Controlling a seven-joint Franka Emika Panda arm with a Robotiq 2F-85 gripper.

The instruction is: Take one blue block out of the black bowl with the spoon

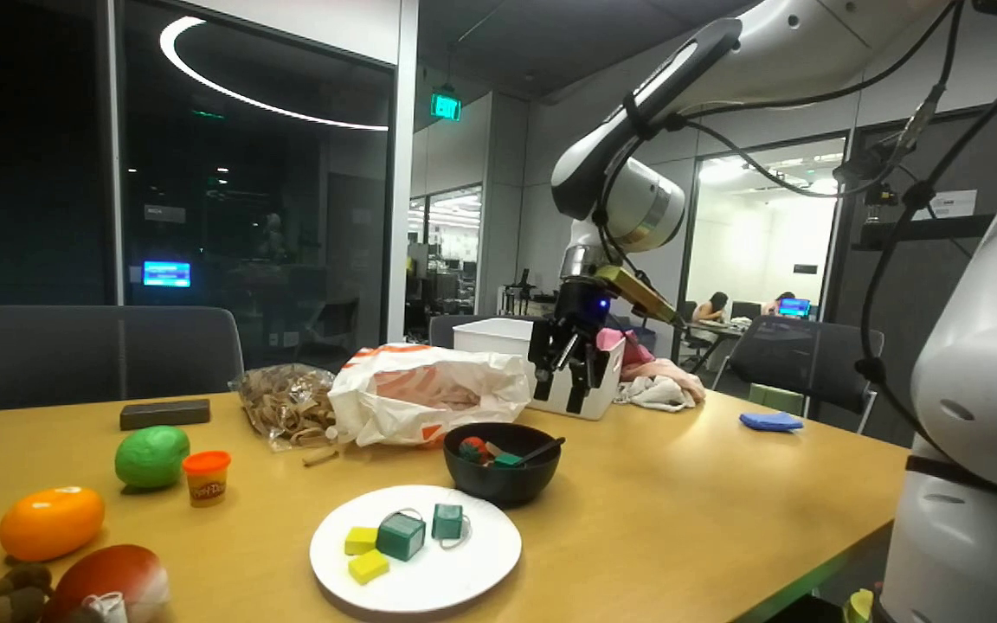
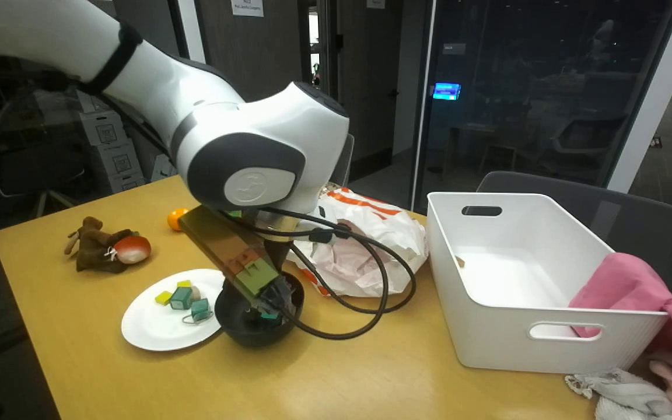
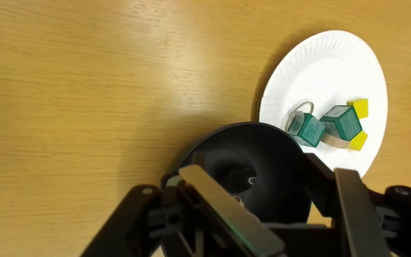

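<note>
The black bowl (image 1: 503, 484) stands on the table beside the white plate; it also shows in an exterior view (image 2: 242, 335) and in the wrist view (image 3: 280, 150). In it lie a blue-green block (image 1: 507, 460) and a red strawberry-like thing (image 1: 473, 449). A thin dark handle (image 1: 542, 452) leans out over the rim; I cannot tell if it is the spoon's, and no light tan spoon handle shows clearly. My gripper (image 1: 559, 403) is open, above the bowl. In the wrist view the bowl lies below and between the fingers (image 3: 268, 173), which hide part of its inside.
The white plate (image 1: 412, 584) holds two blue-green blocks and yellow pieces. A plastic bag (image 1: 425, 389) and white bin (image 2: 511, 332) stand behind the bowl. A bag of brown strips (image 1: 289, 402), toy fruit (image 1: 152, 456), an orange-lidded tub (image 1: 207, 480) and a plush (image 2: 100, 248) lie around.
</note>
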